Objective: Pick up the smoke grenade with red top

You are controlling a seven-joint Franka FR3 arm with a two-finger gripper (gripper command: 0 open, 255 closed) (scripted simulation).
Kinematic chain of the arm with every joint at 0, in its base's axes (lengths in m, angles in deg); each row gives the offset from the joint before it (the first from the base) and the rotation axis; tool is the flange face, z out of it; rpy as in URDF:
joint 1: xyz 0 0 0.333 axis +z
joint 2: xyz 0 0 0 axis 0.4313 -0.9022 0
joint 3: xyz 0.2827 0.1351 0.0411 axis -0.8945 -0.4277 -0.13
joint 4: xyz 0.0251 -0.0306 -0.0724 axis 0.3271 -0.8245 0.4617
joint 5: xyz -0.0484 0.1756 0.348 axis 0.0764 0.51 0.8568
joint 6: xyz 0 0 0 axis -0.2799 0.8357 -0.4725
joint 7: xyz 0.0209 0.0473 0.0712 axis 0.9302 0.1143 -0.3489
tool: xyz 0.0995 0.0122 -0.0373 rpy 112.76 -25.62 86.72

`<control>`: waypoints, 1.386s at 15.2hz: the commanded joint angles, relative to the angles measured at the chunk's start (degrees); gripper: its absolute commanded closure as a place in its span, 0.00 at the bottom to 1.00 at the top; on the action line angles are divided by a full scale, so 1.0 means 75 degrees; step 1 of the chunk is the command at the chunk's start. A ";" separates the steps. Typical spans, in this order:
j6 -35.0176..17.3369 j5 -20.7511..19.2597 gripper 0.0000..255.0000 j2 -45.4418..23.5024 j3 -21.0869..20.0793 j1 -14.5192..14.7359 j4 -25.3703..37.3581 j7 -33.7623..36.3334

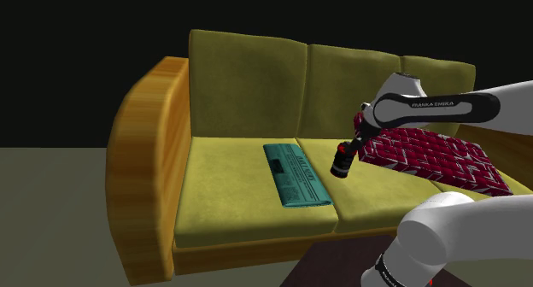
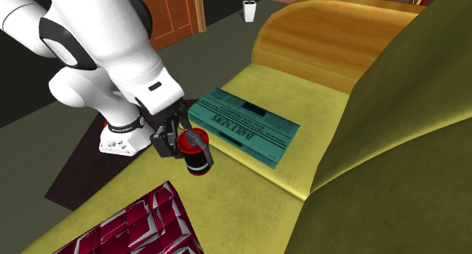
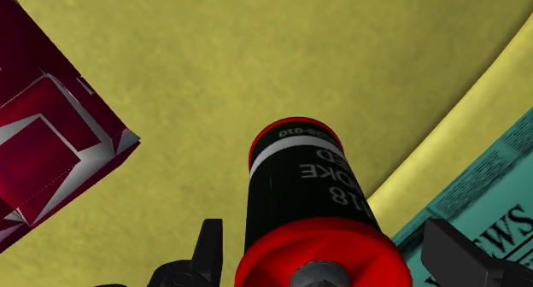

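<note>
The red top [image 3: 318, 255] of the smoke grenade [image 3: 299, 187] sits closest, its black body running away from the tool [image 2: 181, 137], whose two fingers are open around it near that top. The canister stands below the tool, still on the sofa [image 1: 239, 80] seat. A teal newspaper [image 1: 295, 176] lies to one side of the tool, a red-and-white patterned box [image 1: 431, 157] to the other. The grasp is not yet made; what remains, I judge, is closing the fingers and lifting it.
</note>
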 commanded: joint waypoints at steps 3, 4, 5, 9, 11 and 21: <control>-0.0459 -0.0081 0.00 -0.0164 0.0116 -0.0030 -0.0293 -0.0026; -0.0460 -0.0080 0.00 -0.0166 0.0117 -0.0029 -0.0292 -0.0026; -0.0452 -0.0085 1.00 -0.0147 0.0115 -0.0038 -0.0304 -0.0028; -0.0458 -0.0085 1.00 -0.0156 0.0120 -0.0037 -0.0300 -0.0032; -0.0458 -0.0086 1.00 -0.0154 0.0119 -0.0037 -0.0303 -0.0030; 0.0399 0.0055 1.00 0.0163 -0.0091 0.0007 0.0244 0.0009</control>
